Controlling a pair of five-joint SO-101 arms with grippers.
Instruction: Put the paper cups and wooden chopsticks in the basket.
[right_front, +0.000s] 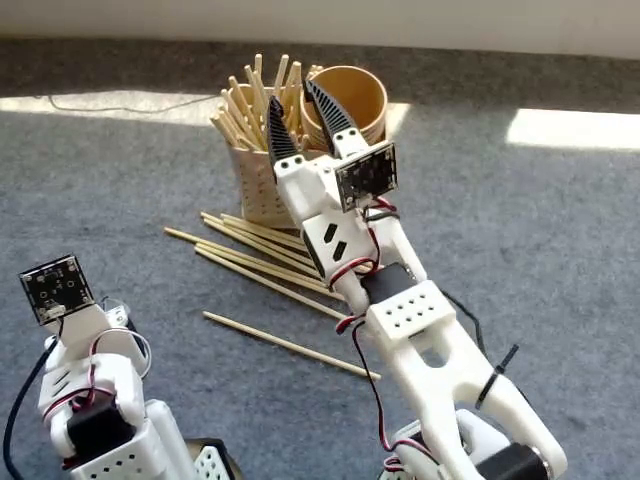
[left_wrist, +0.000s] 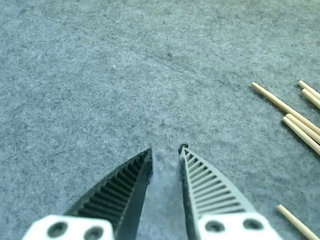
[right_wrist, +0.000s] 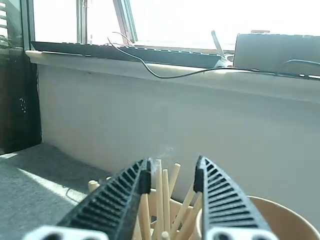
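Grey carpet (right_front: 540, 220) serves as the work surface, with a pale wall along its far edge. The basket (right_front: 255, 190), white and perforated, stands far and about centre. It already holds a dense sheaf of wooden chopsticks (right_front: 245, 105), standing on end and too crowded to count. A stack of paper cups (right_front: 365, 95) shows at the basket's right side. Several cups are nested together, though I cannot tell whether the stack sits inside or just beside.

Just near of the basket, a loose fan of chopsticks (right_front: 260, 255) lies flat on the carpet. I make it about seven, though they overlap. One single chopstick (right_front: 290, 345) lies nearer, apart from the fan. So, as I judge it, the task is well over half done, with roughly eight sticks left.

The right gripper (right_front: 290, 92) hangs over the basket top, its jaws moderately parted and holding nothing. The left gripper (left_wrist: 166, 150) sits low at the near left over bare carpet, jaws narrowly apart and empty.
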